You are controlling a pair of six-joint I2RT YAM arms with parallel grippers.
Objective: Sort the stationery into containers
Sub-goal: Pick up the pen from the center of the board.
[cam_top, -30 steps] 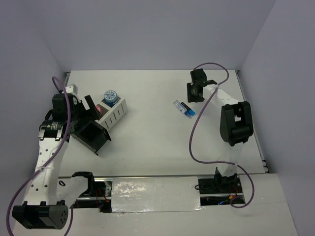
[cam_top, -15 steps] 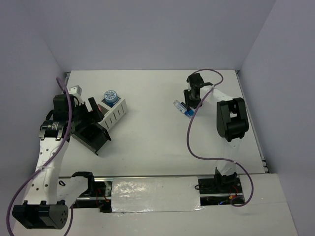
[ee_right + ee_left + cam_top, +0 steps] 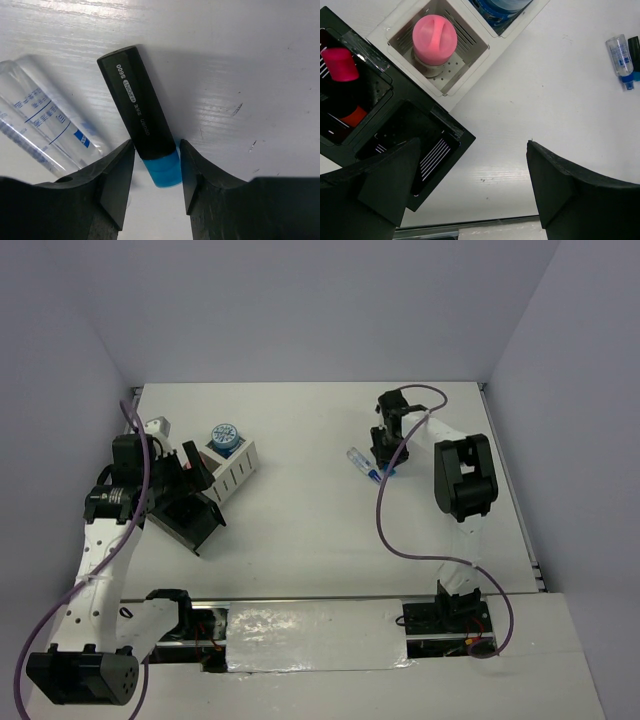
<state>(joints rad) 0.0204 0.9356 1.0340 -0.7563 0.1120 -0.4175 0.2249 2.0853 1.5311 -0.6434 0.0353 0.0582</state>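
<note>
Two fingers [image 3: 112, 187], blue marker [image 3: 142, 125] between (maybe touching)

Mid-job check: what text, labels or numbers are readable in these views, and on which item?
"S600": white print on the black barrel of the blue marker.
Boxed brand word and a fainter line next to it on the same barrel: too small to read.
Blue print on the clear tube: blurred, unreadable.
Blue patterned tape roll: pattern only, no legible text.
</note>
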